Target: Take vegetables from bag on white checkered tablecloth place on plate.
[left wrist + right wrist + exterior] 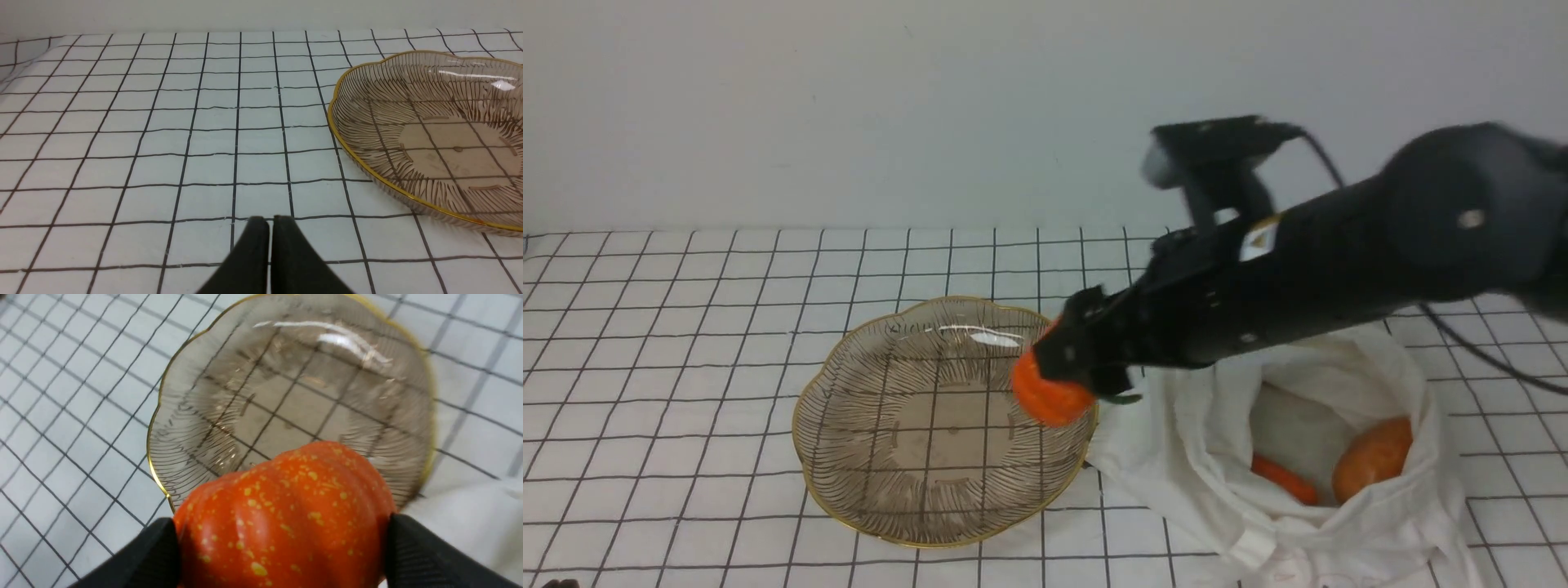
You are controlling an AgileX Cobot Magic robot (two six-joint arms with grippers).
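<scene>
Evidently the pumpkin [1052, 396] was gripped across its wide body by the right gripper [282, 547], jaws spread well apart, and was held above the right side of the plate [952, 433]. The left gripper [270, 224] was seen closed, nothing held. If released here, the pumpkin might be tipped off the rim or rolled toward the bag [1209, 457] by its roundness. Its green stem [1125, 399] was pointed bagward; its long axis was laid from finger to finger.

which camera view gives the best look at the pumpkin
The right wrist view: the pumpkin fills its foreground, ribs and yellow flecks clear. The front view shows it blurred, partly behind the right hand; the left wrist view lacks it.
</scene>
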